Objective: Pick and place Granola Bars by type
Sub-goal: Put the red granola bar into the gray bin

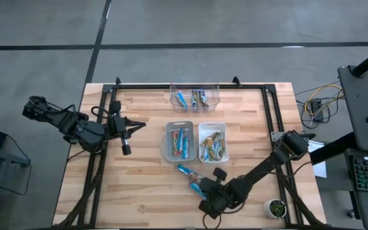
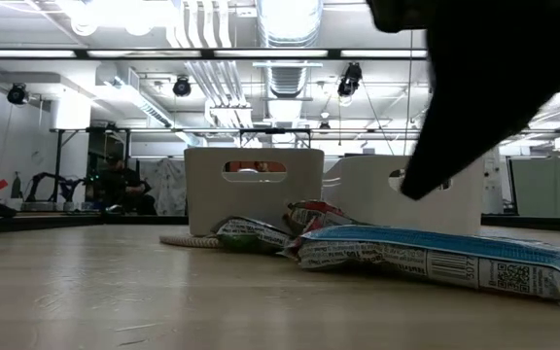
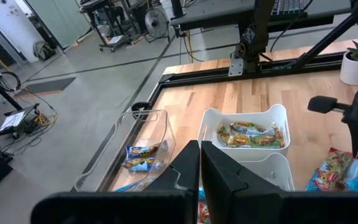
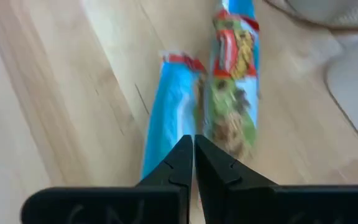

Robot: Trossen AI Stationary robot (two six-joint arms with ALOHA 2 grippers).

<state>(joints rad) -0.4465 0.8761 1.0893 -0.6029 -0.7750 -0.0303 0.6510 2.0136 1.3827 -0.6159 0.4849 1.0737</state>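
Observation:
Three granola bars lie flat on the table in front of the bins: a blue one (image 1: 185, 170) (image 2: 426, 258) (image 4: 166, 112), a green and red one (image 4: 232, 93) (image 2: 314, 216) and another greenish one (image 2: 251, 233). My right gripper (image 1: 202, 190) (image 4: 193, 144) hovers shut just above the blue and green bars, its tips over the seam between them. In the low view its dark tip (image 2: 416, 185) ends above the blue bar. My left gripper (image 1: 142, 124) (image 3: 200, 148) waits shut at the table's left, raised and pointing toward the bins.
A clear bin (image 1: 195, 97) (image 3: 138, 155) at the far edge holds blue bars. A grey bin (image 1: 168, 142) (image 2: 253, 190) holds blue bars, and a white bin (image 1: 225, 142) (image 3: 247, 115) beside it holds greenish-gold ones. A small potted plant (image 1: 275, 207) stands at the near right corner.

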